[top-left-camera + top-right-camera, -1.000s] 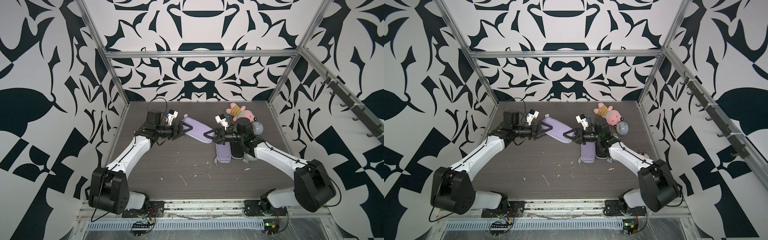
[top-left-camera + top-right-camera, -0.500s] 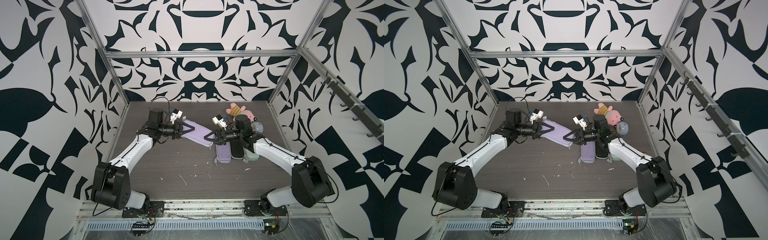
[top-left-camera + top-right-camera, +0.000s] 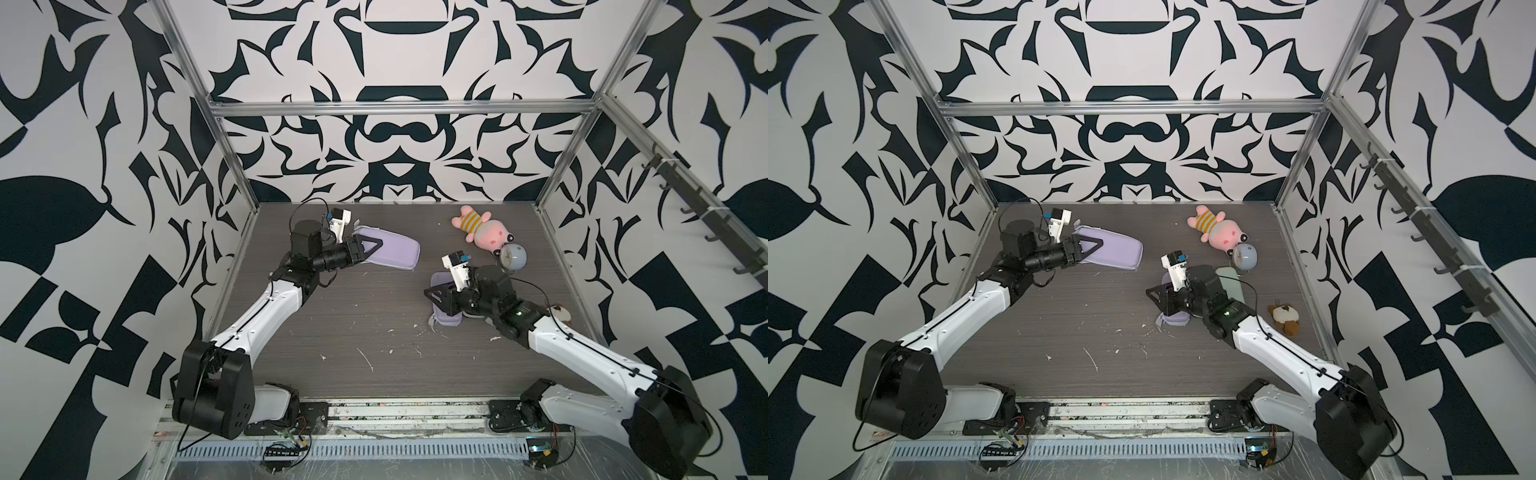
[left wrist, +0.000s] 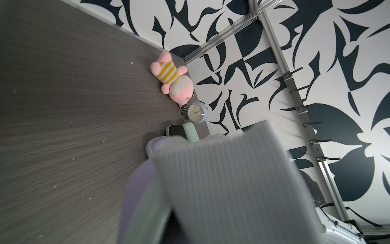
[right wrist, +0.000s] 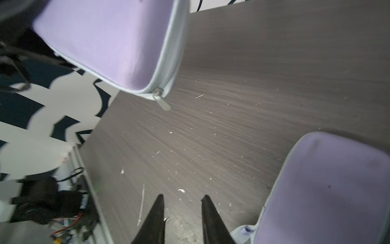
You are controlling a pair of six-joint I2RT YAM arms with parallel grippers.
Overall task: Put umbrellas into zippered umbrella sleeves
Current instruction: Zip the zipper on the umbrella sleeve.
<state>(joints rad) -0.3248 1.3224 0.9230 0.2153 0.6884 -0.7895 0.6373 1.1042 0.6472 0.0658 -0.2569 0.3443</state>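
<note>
table middle lies open between held lilac sleeve and other sleeves, plush, clock.

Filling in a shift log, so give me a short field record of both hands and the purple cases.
left hand: closed on one end of a lilac case
right hand: open, empty, next to a second lilac case
zipper pull: hangs from the held case's corner
nearby: pink plush toy, round clock

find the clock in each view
In a top view: clock at the far right of the table.
In a top view: clock, same spot.
Left wrist: clock mid-picture, at the table's edge.
Right wrist: not in it.
Landmark: the pink plush lies right beside it in all three.
</note>
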